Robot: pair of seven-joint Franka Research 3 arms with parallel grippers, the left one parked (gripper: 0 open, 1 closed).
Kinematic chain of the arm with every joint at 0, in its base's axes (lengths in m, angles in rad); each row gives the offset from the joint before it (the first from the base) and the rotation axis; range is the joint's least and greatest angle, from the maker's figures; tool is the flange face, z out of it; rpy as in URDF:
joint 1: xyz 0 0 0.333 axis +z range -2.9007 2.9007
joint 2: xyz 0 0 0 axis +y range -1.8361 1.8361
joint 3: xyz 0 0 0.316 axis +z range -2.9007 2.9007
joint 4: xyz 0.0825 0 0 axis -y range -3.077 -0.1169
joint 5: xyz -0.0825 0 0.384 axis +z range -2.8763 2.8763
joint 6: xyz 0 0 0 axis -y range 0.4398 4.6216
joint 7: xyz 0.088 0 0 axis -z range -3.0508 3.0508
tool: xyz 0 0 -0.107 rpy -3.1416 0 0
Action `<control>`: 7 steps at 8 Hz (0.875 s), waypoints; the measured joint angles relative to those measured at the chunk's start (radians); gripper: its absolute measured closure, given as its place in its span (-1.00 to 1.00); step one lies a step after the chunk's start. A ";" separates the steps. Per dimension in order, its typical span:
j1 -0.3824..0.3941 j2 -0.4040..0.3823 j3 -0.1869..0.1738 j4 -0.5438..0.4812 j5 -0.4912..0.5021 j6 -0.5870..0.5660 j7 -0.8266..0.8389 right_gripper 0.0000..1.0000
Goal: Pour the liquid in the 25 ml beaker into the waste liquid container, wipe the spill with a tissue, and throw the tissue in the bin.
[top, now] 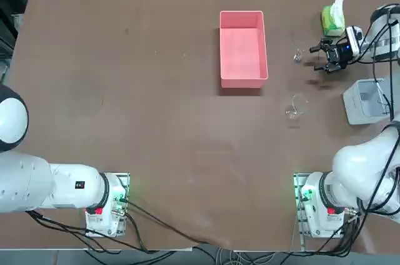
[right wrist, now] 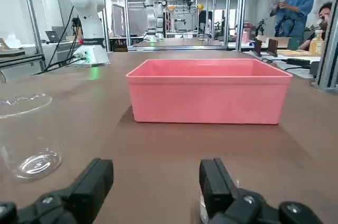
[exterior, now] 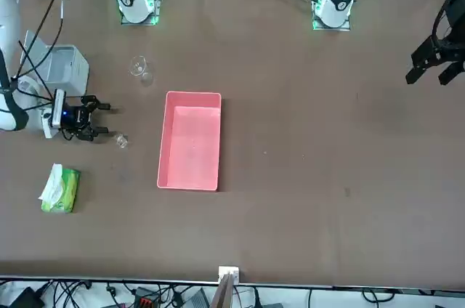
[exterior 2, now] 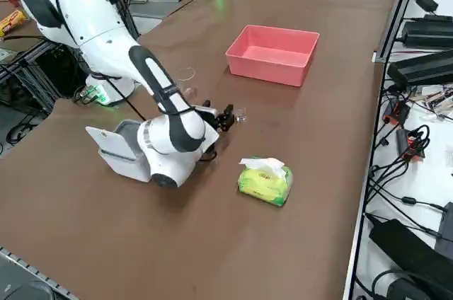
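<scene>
The right gripper [top: 326,56] sits low over the table [top: 137,109] with its fingers [right wrist: 90,182] spread wide and nothing between them, pointing level toward the small beaker [top: 298,55]. That beaker stands upright just ahead of the fingertips, between the gripper and the pink tray [top: 242,49], apart from both. The larger beaker [top: 294,107] stands nearer the robot's base. The bin [top: 365,100] is beside the arm, on the base side of the gripper. The green pack [top: 333,20] lies on the gripper's far side, a tissue [top: 338,7] sticking up from it.
</scene>
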 joint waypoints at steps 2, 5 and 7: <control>0.000 0.030 0.001 0.030 0.015 -0.001 -0.005 -1.00; 0.000 0.072 0.004 0.077 0.042 -0.006 -0.009 -1.00; 0.000 0.092 0.008 0.097 0.059 -0.010 -0.013 -1.00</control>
